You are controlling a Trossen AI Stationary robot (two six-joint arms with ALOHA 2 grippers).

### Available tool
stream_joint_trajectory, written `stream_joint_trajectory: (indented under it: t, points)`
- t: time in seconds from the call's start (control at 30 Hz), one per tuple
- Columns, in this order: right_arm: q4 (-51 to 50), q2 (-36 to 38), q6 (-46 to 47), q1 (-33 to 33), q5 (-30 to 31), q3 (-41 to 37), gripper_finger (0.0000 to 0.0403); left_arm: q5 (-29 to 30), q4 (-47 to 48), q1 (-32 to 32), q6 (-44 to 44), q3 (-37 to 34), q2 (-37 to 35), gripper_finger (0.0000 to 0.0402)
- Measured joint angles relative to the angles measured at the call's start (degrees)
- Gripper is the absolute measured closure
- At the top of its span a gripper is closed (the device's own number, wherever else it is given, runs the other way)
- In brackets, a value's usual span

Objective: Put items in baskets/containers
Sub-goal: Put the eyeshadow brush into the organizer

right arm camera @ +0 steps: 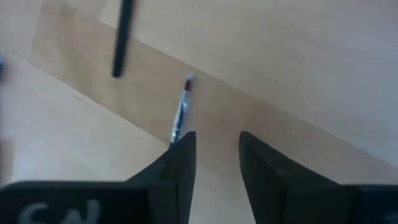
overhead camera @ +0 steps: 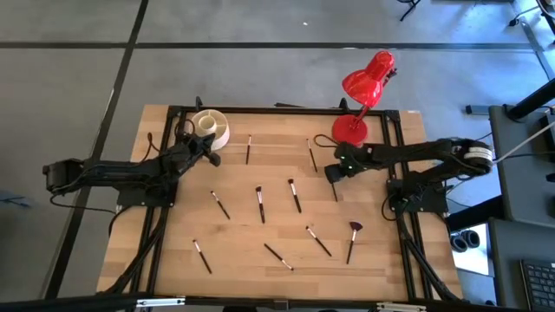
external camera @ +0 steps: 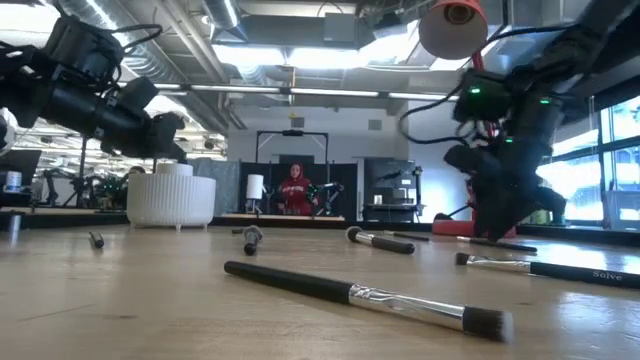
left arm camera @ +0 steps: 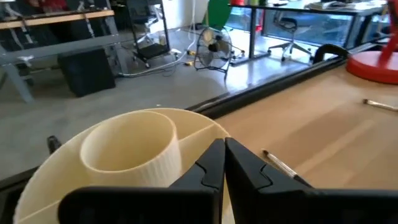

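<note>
The cream-white cup (overhead camera: 211,128) stands near the table's far left; its inner tube and dividers show in the left wrist view (left arm camera: 127,152). My left gripper (overhead camera: 208,152) is shut and sits just on the near side of the cup, above its rim (left arm camera: 222,163). Several thin dark brushes lie flat on the wood, among them a fan-headed one (overhead camera: 352,240). My right gripper (overhead camera: 334,171) is open, pointing down over a thin brush (right arm camera: 182,112) that lies beside one finger (right arm camera: 180,162), not in the gap. A second dark handle (right arm camera: 124,37) lies farther off. My right gripper comes down from above with its fingertips close to the wood. The thin brush's handle end runs behind one finger (right arm camera: 177,152), which hides that spot. I cannot tell whether the finger touches the brush. My left gripper touches nothing that shows.
A red desk lamp (overhead camera: 364,91) stands on its round base (overhead camera: 349,130) at the far right, close behind my right arm. Two brushes (overhead camera: 248,149) (overhead camera: 310,154) lie between the cup and the lamp. Others are spread over the table's middle and near half (overhead camera: 277,256).
</note>
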State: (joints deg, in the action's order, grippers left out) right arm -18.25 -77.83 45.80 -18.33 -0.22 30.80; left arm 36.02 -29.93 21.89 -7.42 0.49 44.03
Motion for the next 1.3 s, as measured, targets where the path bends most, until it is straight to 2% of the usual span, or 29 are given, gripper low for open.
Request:
stream_joint_trajectory:
  t: [0.1, 0.3, 0.43, 0.63, 0.8, 0.93, 1.07, 1.3]
  points:
    - [-4.6, -0.9, -3.5, 0.1, 1.6, 5.9, 0.0285, 0.0, -1.5, 1.4, 1.0, 0.0, 0.9, 0.0393]
    - [-10.3, -4.1, -7.8, 0.2, 11.5, 14.3, 0.0285, -3.2, -6.1, 3.8, 2.7, 0.0, 1.4, 0.0393]
    - [-5.1, -8.0, -10.8, 0.2, 17.1, 16.3, 0.0285, -5.6, -5.1, 4.3, 2.0, 0.0, 1.7, 0.0393]
    - [8.9, -16.1, -13.9, 0.0, 21.2, 19.2, 0.0285, -7.8, -4.6, 4.3, 2.0, 0.0, 1.9, 0.0393]
    - [8.3, -23.3, -14.4, -1.0, 21.5, 23.8, 0.0285, -10.2, -4.0, 4.2, 2.1, 0.0, 1.9, 0.0393]
    - [0.8, -27.7, -13.2, -1.9, 21.9, 28.4, 0.0285, -10.6, -2.1, 4.2, 2.2, 0.0, 1.9, 0.0393]
    - [-7.2, -30.8, -13.1, -2.6, 19.7, 33.8, 0.0289, -10.1, -0.7, 4.2, 2.2, 0.0, 1.9, 0.0393]
    - [-13.2, -33.4, -17.4, -2.9, 13.2, 39.2, 0.034, -10.0, -0.4, 4.3, 3.6, 0.0, 1.9, 0.0393]
